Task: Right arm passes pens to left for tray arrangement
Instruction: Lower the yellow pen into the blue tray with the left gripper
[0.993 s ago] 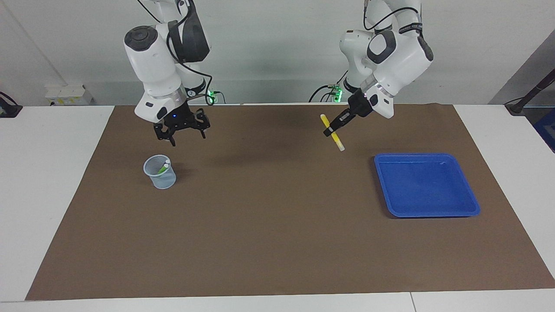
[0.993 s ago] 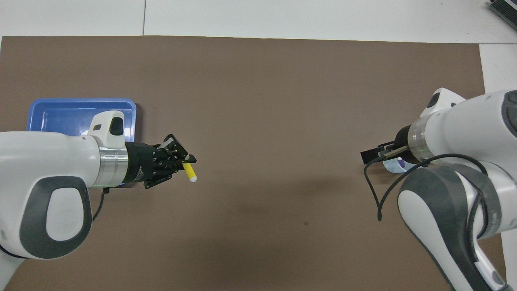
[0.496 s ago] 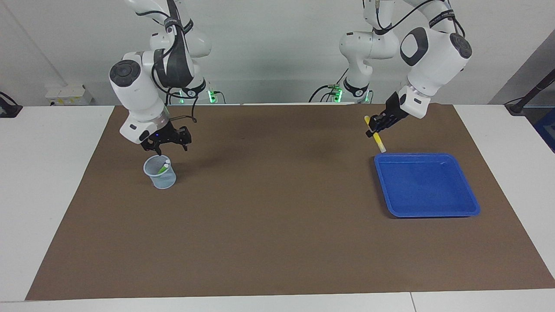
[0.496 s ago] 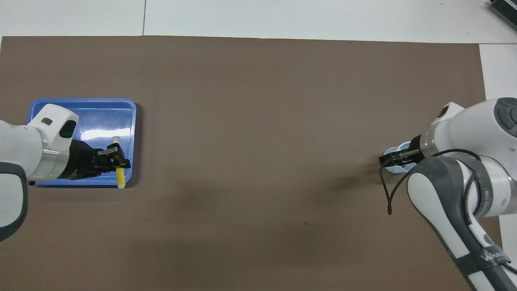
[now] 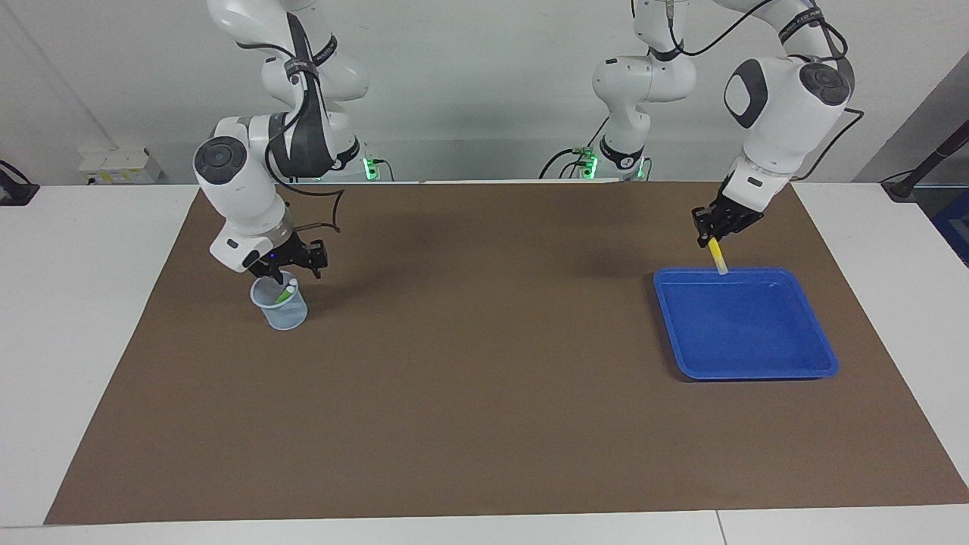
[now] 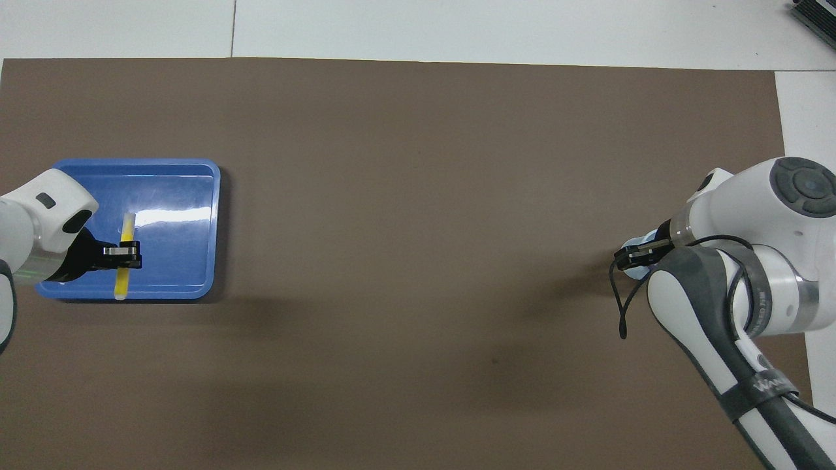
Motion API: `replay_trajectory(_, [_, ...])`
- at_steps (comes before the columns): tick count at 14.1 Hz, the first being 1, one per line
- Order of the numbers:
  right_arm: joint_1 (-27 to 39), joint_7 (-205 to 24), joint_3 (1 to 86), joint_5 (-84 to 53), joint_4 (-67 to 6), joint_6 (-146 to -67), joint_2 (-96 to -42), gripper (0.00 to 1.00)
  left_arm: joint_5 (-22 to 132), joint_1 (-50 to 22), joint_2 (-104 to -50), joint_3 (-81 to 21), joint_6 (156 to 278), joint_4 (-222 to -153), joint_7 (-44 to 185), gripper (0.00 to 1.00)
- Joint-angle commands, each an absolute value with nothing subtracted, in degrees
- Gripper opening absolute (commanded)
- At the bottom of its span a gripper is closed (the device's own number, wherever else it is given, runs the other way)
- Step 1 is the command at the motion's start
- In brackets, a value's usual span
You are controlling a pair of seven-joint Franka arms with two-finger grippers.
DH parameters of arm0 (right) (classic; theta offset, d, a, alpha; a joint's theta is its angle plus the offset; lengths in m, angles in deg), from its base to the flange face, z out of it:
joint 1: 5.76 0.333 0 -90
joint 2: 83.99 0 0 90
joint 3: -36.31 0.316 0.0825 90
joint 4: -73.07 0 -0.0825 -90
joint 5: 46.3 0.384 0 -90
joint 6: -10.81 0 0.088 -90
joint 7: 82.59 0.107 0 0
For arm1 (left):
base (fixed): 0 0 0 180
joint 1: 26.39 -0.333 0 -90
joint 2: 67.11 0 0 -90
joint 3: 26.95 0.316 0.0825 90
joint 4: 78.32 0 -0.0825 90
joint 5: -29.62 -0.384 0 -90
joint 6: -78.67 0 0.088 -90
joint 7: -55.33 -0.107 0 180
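— While scanning from the right arm's end, see a white bench (image 5: 76, 318) under a broad brown mat (image 5: 484, 393), with a plain pale wall (image 5: 484, 98) at the robots' backs. Anything on the mat there?
— A pale plastic cup (image 5: 281, 312), with a green pen (image 5: 283, 295) leaning inside. Right gripper (image 5: 286, 266) just over its rim. Part open.
— Lower than a second ago?
— Yes, down from well above the mat to the cup's mouth.
— And at the left arm's end?
— Blue tray (image 5: 757, 372) flat on the mat. Left gripper (image 5: 717, 227) clamped on the yellow pen (image 5: 718, 259), pale tip downward, over the tray's edge nearest the robots.
— Moved as well?
— Carried over from above bare mat beside the tray. Tray and cup unmoved.
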State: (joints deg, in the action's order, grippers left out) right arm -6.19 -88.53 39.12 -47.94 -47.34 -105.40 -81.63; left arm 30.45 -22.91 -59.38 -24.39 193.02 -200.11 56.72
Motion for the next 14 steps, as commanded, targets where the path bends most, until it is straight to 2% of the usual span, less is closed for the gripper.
replay_trajectory(1, [-7.6,-87.3,39.9,-50.1,-48.0,-107.2,-81.4,0.65,28.7,-24.5,-64.3,-24.9,197.1,-199.2,54.4,0.00])
replay_trajectory(4, [-8.3,-87.3,39.9,-50.3,-48.0,-107.4,-81.4,0.57,28.7,-24.8,-67.4,-25.0,200.5,-199.3,54.4,0.00])
replay_trajectory(7, [-9.1,-87.4,39.9,-52.0,-48.1,-107.5,-81.4,0.38,28.7,-24.8,-70.5,-25.0,204.4,-199.6,54.4,0.00])
replay_trajectory(10, [-9.4,-87.4,39.9,-52.0,-48.3,-107.4,-81.4,0.29,28.7,-24.8,-73.8,-25.0,208.4,-199.3,54.5,0.00])
replay_trajectory(13, [-9.5,-88.1,39.9,-53.0,-48.1,-107.1,-81.4,0.11,28.7,-24.8,-76.9,-25.0,212.3,-199.2,54.5,0.00])
replay_trajectory(14, [-9.5,-88.1,39.9,-53.7,-48.0,-107.1,-81.4,0.10,28.7,-24.8,-77.8,-25.0,213.4,-199.2,54.5,0.00])
